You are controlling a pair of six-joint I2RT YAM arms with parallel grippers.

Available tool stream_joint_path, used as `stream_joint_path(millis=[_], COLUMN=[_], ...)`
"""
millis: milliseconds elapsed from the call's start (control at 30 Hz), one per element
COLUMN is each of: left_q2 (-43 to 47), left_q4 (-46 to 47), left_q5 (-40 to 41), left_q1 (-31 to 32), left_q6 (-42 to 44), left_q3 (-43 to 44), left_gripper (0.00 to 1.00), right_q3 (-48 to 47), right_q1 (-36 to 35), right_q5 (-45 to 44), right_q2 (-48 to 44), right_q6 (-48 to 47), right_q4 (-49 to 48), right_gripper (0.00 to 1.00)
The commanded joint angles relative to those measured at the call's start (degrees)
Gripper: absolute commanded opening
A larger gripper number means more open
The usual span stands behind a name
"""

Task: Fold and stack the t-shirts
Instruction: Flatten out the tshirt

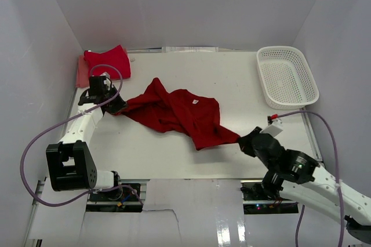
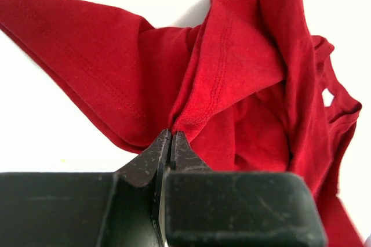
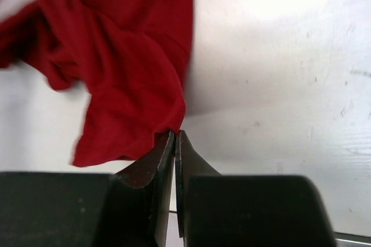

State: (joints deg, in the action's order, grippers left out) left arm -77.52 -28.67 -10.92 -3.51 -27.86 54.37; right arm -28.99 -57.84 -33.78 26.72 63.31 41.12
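A dark red t-shirt [image 1: 179,113] lies crumpled across the middle of the white table, stretched between my two grippers. My left gripper [image 1: 117,108] is shut on the shirt's left edge; in the left wrist view the cloth [image 2: 232,84] bunches out from the closed tips [image 2: 171,134]. My right gripper [image 1: 243,141] is shut on the shirt's lower right corner; the right wrist view shows the cloth [image 3: 127,67] pinched at the tips [image 3: 175,134]. A folded red t-shirt [image 1: 108,61] lies at the table's back left corner.
A white plastic basket [image 1: 287,76] stands at the back right of the table. A pink folded cloth [image 1: 82,73] lies under the folded red shirt. Grey walls enclose the table [image 1: 232,79] on three sides.
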Motion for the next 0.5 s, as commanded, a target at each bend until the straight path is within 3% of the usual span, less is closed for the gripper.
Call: stream_joint_path(millis=[0, 167, 267, 367, 467], left_q2=[0.5, -4.9, -3.7, -2.3, -3.6], left_q4=[-0.9, -4.9, -6.2, -8.1, -7.7], left_q5=[-0.2, 0.6, 5.3, 15.0, 11.5], left_q1=[1.3, 2.5, 2.5, 2.5, 1.9], left_q6=[2.2, 4.6, 3.4, -1.0, -1.3], left_q3=[-0.2, 0.1, -0.7, -0.4, -0.4], left_gripper=[0.11, 0.1, 0.1, 0.11, 0.11], right_q3=[-11.9, -20.7, -20.1, -21.0, -22.7], right_q1=[0.2, 0.2, 0.2, 0.2, 0.2], right_q5=[-13.0, -17.3, -19.7, -22.7, -22.9], right_q2=[-3.6, 2.5, -2.7, -9.8, -9.3], right_q6=[-0.9, 6.8, 9.0, 7.3, 6.3], right_q4=[6.0, 22.6, 23.4, 23.0, 25.7], right_gripper=[0.08, 0.08, 0.08, 0.08, 0.08])
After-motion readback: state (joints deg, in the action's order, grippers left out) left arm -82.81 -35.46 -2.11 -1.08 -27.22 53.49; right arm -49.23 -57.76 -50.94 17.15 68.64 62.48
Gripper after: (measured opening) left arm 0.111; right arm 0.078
